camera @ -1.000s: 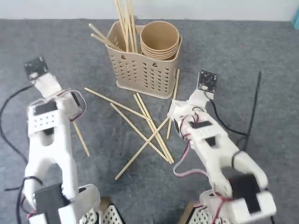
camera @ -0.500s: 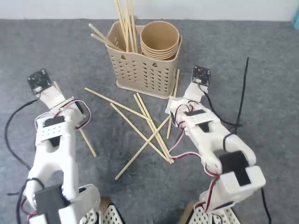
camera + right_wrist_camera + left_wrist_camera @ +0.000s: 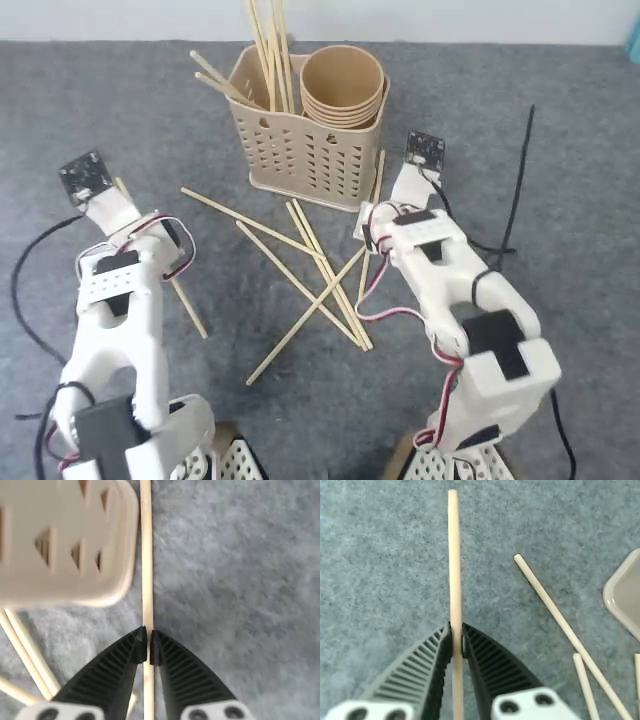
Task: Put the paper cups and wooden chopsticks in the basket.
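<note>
**A:** What is the left hand [image 3: 456,630] doing?

**B:** It is clenched on a chopstick [image 3: 453,555]. The two jaws pinch it from either side, and the stick runs straight out past the fingertips over the grey desk [image 3: 375,555]. I can't tell whether it rests on the desk or is lifted off it.

**A:** And the right hand [image 3: 149,637]?

**B:** It is grasping too. Its jaws are closed on a second chopstick [image 3: 146,540], which reaches ahead of the hand and passes just beside the bottom corner of the basket [image 3: 60,545]. I can't make out whether stick and basket touch.

**A:** Where is everything else?

**B:** The paper cups [image 3: 343,85] sit stacked inside the basket, out ahead of the right hand. Next to them in the same basket stand the upright chopsticks [image 3: 268,50], some of them leaning over the rim. The loose chopsticks [image 3: 310,280] lie crisscrossed on the desk between the two hands.
</note>
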Robot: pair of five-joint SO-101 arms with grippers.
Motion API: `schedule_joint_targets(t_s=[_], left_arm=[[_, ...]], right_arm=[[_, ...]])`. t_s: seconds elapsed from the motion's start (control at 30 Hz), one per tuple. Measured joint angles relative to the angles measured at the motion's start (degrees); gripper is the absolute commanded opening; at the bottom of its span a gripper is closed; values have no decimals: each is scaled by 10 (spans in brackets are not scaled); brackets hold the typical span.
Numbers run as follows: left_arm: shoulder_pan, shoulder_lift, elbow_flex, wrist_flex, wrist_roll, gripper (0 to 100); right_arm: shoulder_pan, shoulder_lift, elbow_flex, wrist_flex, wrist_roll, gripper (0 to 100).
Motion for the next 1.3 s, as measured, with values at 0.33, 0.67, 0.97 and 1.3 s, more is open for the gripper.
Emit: schedule_joint_targets(t_s=[0.33,0.67,0.97,1.3], left_arm=[[0,0,0,0,0,12],[0,0,0,0,0,12],[0,0,0,0,0,12],[0,0,0,0,0,12]], right_arm=[[28,-269,284,4,96,8],[29,-625,462,85,134,78],[29,-564,280,174,110,87],[30,-257,153,47,79,84]])
